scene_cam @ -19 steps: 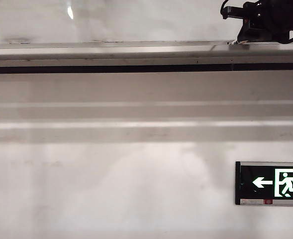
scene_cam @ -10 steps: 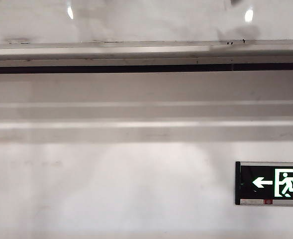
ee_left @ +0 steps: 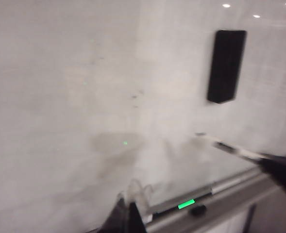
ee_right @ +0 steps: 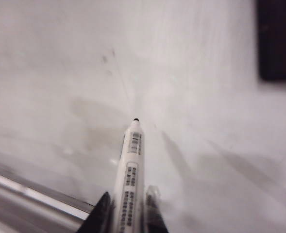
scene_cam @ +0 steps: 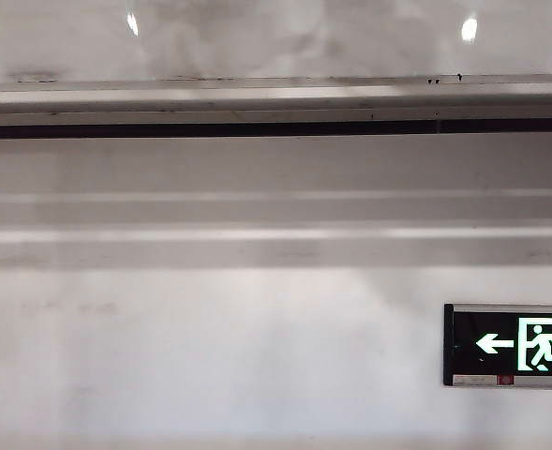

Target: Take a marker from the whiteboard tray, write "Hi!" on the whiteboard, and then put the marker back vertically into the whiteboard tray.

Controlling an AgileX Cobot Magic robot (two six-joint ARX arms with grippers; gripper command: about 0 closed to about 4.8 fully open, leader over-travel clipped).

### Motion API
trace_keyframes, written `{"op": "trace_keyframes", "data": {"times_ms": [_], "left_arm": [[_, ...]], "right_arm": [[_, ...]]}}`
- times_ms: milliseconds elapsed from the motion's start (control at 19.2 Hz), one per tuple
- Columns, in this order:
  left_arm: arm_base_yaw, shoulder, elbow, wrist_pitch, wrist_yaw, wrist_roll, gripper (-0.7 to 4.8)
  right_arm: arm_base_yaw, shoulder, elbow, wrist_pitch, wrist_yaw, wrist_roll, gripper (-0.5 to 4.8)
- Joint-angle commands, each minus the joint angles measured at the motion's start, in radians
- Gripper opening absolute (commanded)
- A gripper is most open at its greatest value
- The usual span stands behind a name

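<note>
You've got the marker (ee_right: 129, 179) clamped in the right gripper (ee_right: 128, 213), jaws narrowed around the white barrel, cap off and the dark tip pointing out at the whiteboard (ee_right: 84, 58), close to the glossy face but, going by the right wrist view, not clearly touching it yet. The whiteboard tray (ee_right: 31, 199) runs just below the pen, so you're off the ledge and up at the board. That puts you at the writing step, right at its start (a few faint dark specks show on the board, but nothing that reads as a letter). From the left wrist view the same pen (ee_left: 230, 148) comes in from the side, slanting toward the board, with a black eraser block (ee_left: 226, 65) stuck higher up, well apart from it. Your left gripper (ee_left: 130, 206) is held up well above the tray (ee_left: 240, 182); its jaws look narrow and carry nothing. The exterior view shows only the tray (scene_cam: 257, 94) and the wall beneath, no arm. Next, I'd say, you need to ease the tip onto the board with light pressure and pull the first of 2 upright strokes for the "H", keeping clear of that eraser.
</note>
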Motion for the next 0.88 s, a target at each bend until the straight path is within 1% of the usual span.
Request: {"op": "trace_keyframes", "data": {"times_ms": [52, 364, 468, 675, 779, 883], "left_arm": [[-0.001, -0.003, 0.006, 0.007, 0.058, 0.114, -0.06], [-0.001, -0.003, 0.006, -0.035, 0.060, 0.113, -0.06], [-0.001, -0.003, 0.006, -0.039, 0.084, 0.114, -0.06], [-0.001, -0.003, 0.006, -0.105, 0.072, 0.122, -0.06], [-0.010, -0.003, 0.006, -0.150, 0.023, 0.141, -0.06], [-0.040, -0.003, 0.006, -0.157, -0.020, 0.140, -0.06]], "right_arm": [[0.083, 0.088, 0.069, 0.020, 0.167, -0.044, -0.05], [0.061, 0.197, 0.100, 0.108, 0.180, -0.045, -0.05], [0.045, 0.207, 0.100, 0.109, 0.185, -0.044, -0.05], [0.017, 0.207, 0.101, 0.111, 0.182, -0.043, -0.05], [0.013, 0.207, 0.101, 0.111, 0.179, -0.044, -0.05], [0.013, 0.207, 0.101, 0.115, 0.179, -0.044, -0.05]]}}
